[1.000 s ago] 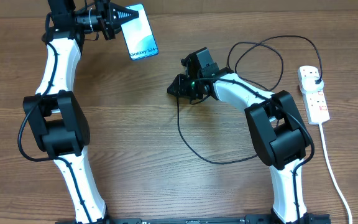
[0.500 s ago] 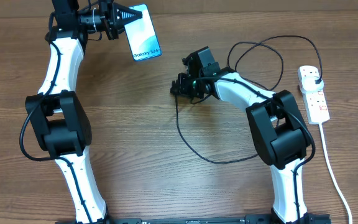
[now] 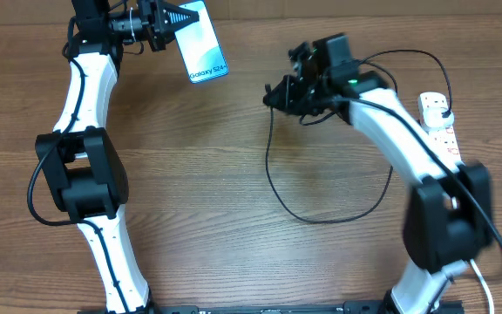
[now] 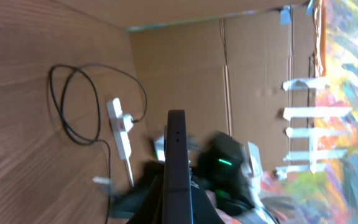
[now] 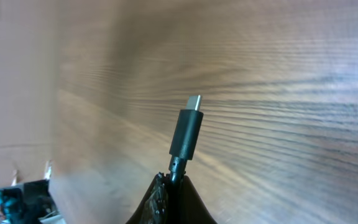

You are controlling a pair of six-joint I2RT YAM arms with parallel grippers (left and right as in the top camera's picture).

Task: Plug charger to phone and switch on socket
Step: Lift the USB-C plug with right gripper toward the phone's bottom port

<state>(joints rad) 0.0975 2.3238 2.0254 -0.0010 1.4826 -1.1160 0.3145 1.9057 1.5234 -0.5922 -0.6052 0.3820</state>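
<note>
My left gripper (image 3: pixel 178 17) is shut on the phone (image 3: pixel 201 44) and holds it above the table at the back left, its light-blue "Galaxy S24" screen facing up; the left wrist view shows the phone (image 4: pixel 177 165) edge-on between the fingers. My right gripper (image 3: pixel 274 94) is shut on the charger cable just behind its connector tip (image 5: pixel 187 134), which sticks out beyond the fingers, raised over the table's middle back. The black cable (image 3: pixel 316 218) loops over the table to a white plug (image 3: pixel 444 111) in the socket (image 3: pixel 440 133), a white power strip at the right.
The strip's white cord (image 3: pixel 465 244) runs down the right side toward the front edge. Cardboard panels (image 4: pixel 253 81) stand behind the table. The strip and cable loop also show in the left wrist view (image 4: pixel 122 127).
My right arm has lifted and swung back and to the right, carrying the connector end and pulling the cable loop with it. The left gripper with the phone has shifted slightly right.
</note>
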